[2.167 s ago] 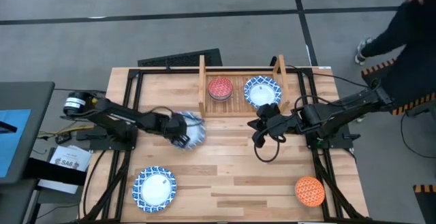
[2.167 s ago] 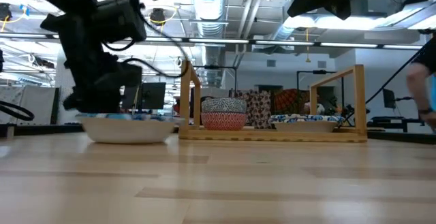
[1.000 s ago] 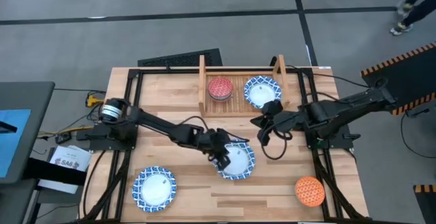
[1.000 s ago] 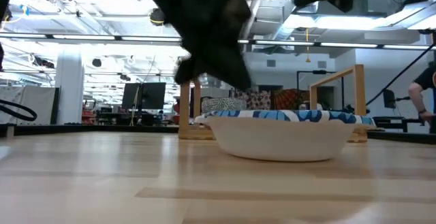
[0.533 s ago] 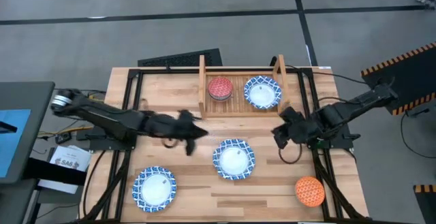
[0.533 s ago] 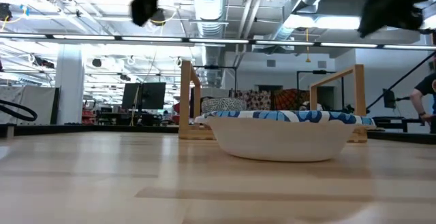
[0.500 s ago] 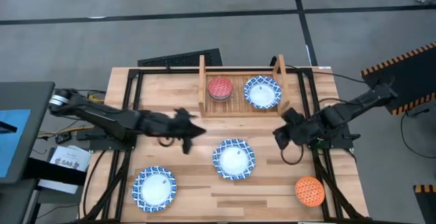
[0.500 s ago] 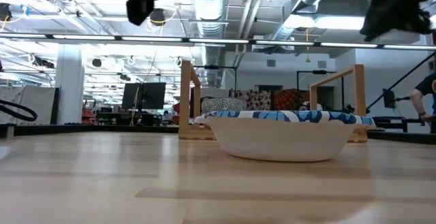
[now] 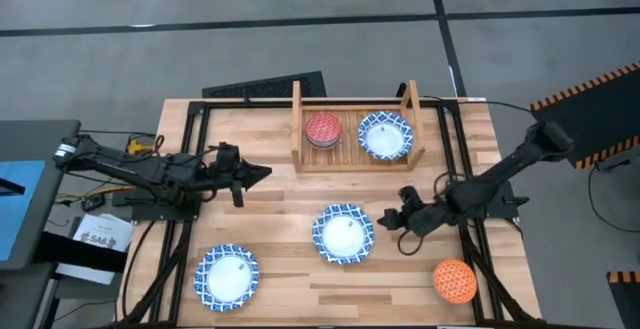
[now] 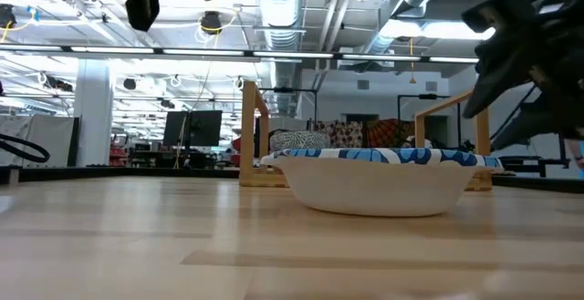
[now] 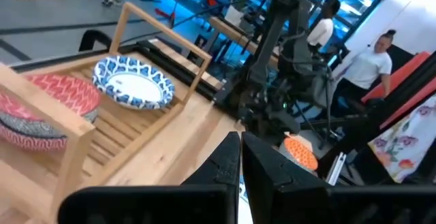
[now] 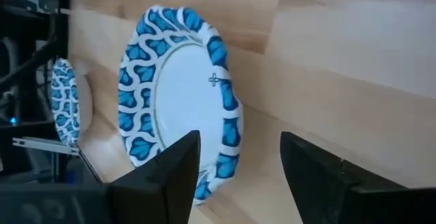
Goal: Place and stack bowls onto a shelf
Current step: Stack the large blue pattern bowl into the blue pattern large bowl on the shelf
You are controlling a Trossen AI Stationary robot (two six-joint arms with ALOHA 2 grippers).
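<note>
With your right gripper (image 9: pixel 393 220) spread wide just beside the blue-rimmed white bowl (image 9: pixel 343 234) mid-table, pinch its near rim gently, since it is probably paper, thin and bendable; the left gripper (image 9: pixel 262 173) waits closed.

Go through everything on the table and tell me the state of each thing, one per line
Left gripper: shut, empty, off the bowls.
Right gripper: open, beside the middle bowl.
Middle bowl: upright on the table, free.
Front-left bowl: upright on the table.
Orange bowl: upright on the table.
Shelf: holds three bowls.
Two red bowls: stacked on shelf.
Blue-rimmed bowl: on shelf.
</note>
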